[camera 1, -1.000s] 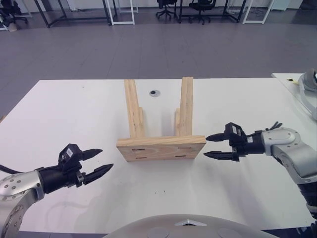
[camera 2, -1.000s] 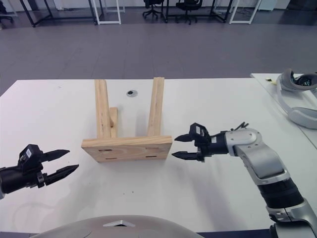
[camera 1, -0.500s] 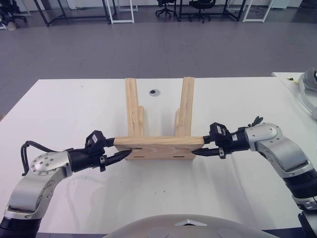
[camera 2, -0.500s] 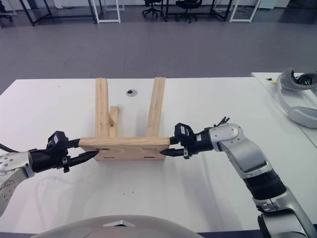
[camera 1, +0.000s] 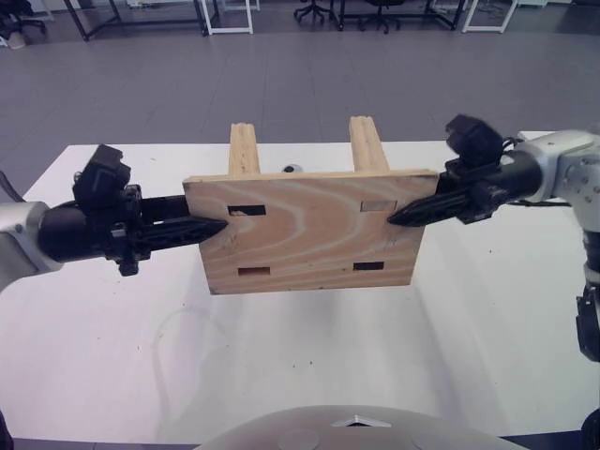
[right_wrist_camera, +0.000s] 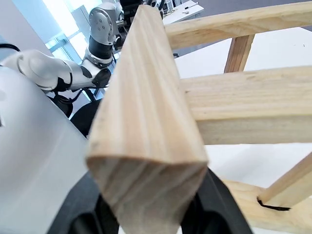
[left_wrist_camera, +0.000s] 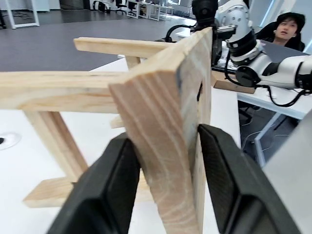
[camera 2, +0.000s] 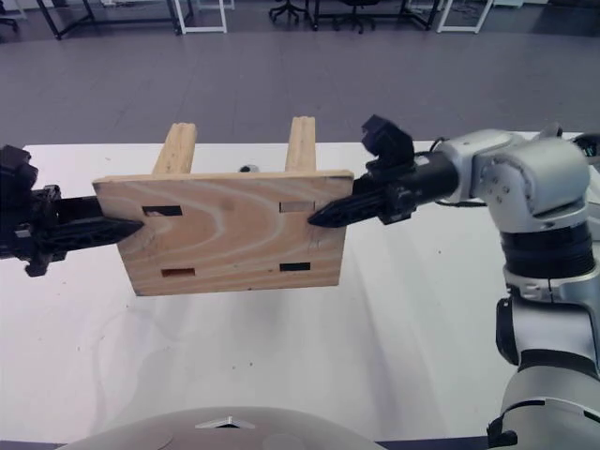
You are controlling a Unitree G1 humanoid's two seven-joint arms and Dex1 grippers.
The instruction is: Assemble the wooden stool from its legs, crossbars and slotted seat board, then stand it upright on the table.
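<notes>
- The stool point(camera 1: 314, 202) is held over the white worktop point(camera 1: 281, 366) between both grippers, which meet it from opposite sides.
- Its seat board point(camera 1: 300, 253) is turned up on edge, with the broad face towards the head camera.
- The left gripper point(camera 1: 214, 228) is clamped on the board's left edge; in the left wrist view a finger point(left_wrist_camera: 105, 190) is pressed to each face.
- The right gripper point(camera 1: 401, 216) is pinched on the board's right edge, near the top corner.
- Two legs point(camera 1: 244, 150) are seen above the board's top edge, pointing away from the camera.
- A crossbar point(left_wrist_camera: 51, 141) is seen joining legs in the left wrist view.
- Four slots point(camera 1: 246, 210) are cut in the board's face, two above and two below.
</notes>
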